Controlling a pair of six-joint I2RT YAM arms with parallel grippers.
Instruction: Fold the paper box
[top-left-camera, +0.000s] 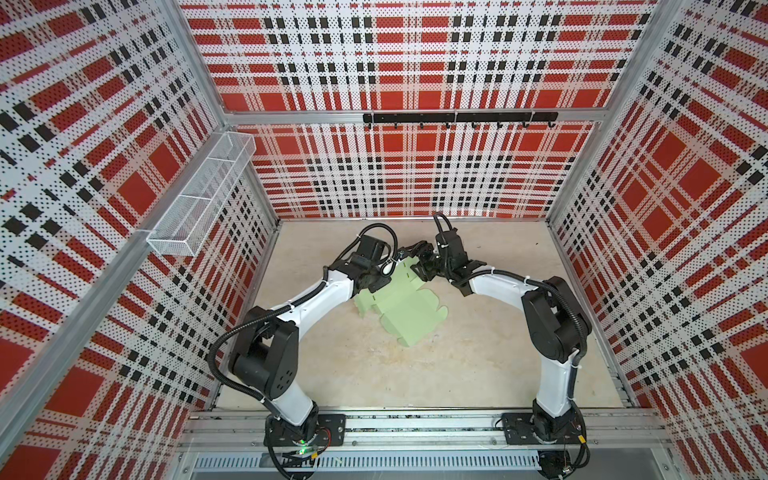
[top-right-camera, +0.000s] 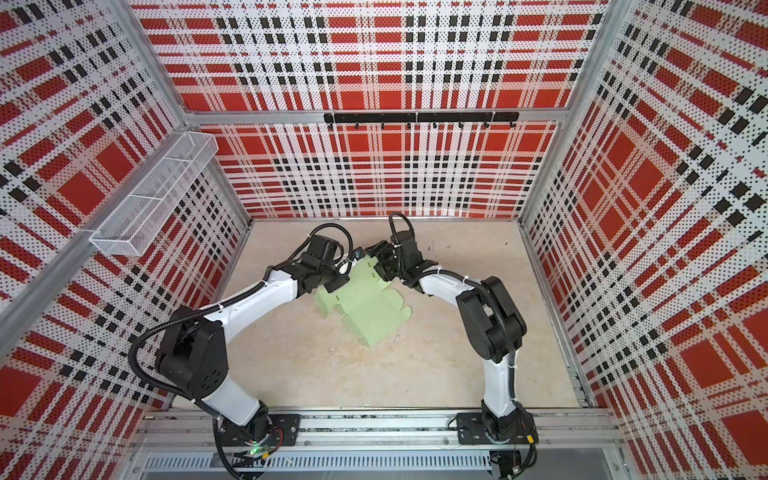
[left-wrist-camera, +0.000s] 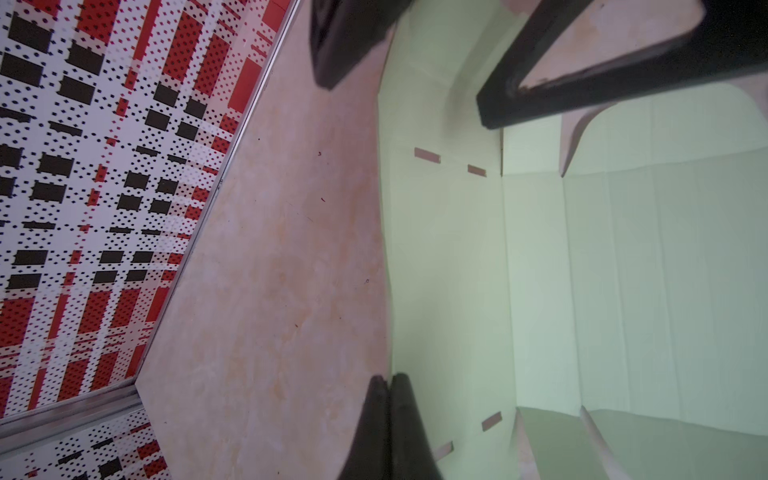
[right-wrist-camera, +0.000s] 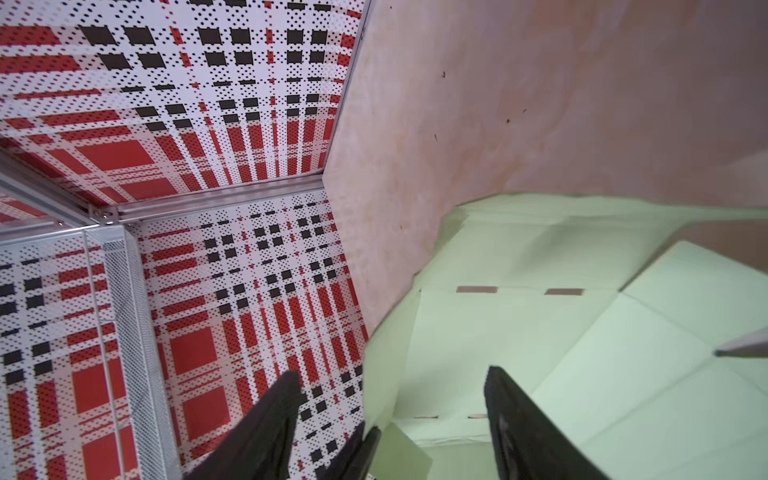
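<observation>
Left wrist view: found left end effector (left-wrist-camera: 390, 378) clamped on pale mint-green die-cut cardboard paper box (left-wrist-camera: 582, 270) edge, right end effector (left-wrist-camera: 405, 102) apart astride it. Judged flap-raising step; next needed right closing, then creasing.

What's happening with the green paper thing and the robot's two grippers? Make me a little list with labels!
Thing being folded: paper box, a pale green cut-out sheet, some flaps bent up
Where: middle of the table
Left gripper: shut, pinching the sheet's far end
Right gripper: open, jaws apart, straddling that same end, not pinching yet
Also there: wire basket on the left wall
</observation>
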